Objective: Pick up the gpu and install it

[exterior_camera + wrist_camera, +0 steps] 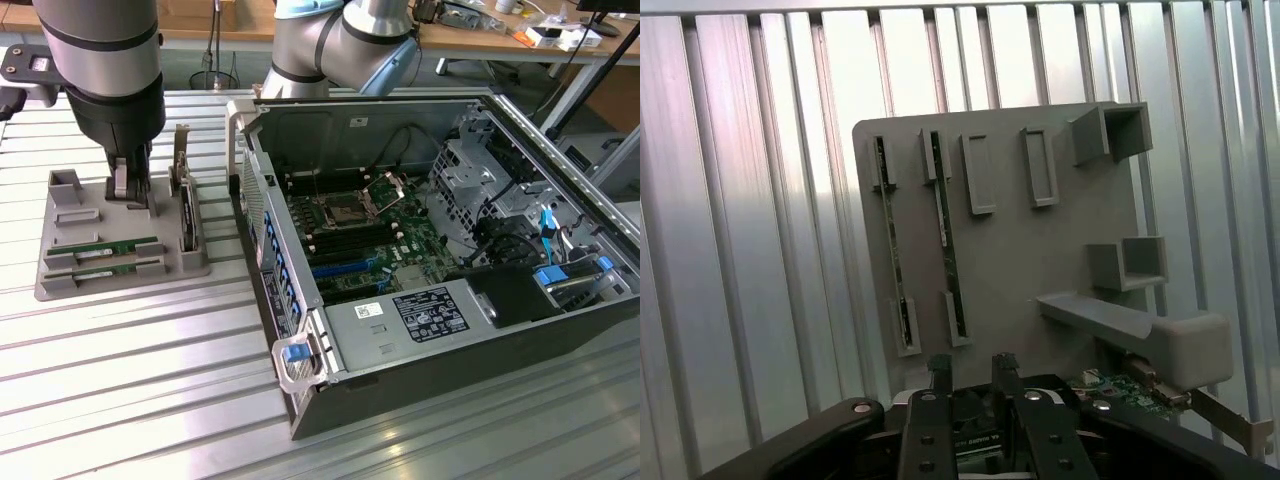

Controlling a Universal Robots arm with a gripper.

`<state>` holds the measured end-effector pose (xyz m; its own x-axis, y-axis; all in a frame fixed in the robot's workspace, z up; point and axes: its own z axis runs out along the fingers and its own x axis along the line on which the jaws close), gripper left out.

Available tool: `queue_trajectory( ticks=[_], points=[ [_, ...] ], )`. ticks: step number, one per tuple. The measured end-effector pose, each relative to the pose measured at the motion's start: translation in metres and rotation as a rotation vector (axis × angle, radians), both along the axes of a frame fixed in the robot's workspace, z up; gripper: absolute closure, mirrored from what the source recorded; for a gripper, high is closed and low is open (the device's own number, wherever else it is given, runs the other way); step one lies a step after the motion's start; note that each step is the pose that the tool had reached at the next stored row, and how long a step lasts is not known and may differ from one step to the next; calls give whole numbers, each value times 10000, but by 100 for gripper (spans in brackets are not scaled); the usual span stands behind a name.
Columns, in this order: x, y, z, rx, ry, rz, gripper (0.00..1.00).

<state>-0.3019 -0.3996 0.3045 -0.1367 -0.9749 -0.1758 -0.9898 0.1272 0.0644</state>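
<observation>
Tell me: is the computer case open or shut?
Open: the computer case has no cover over it, and its motherboard lies exposed.

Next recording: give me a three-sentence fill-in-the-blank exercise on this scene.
1. ___ long, thin green circuit-board sticks lie in the grey plastic tray.
2. That tray sits on the exterior view's ___ of the open black computer case.
3. The gripper hangs above the tray with its jaws ___.
Missing words: two; left; open.
</observation>
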Motion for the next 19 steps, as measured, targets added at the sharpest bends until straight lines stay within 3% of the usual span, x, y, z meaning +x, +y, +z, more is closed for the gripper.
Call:
queue_trajectory(
  ticks=[19],
  points=[
    [-7,-5,-58,218,0,0,70]
  ],
)
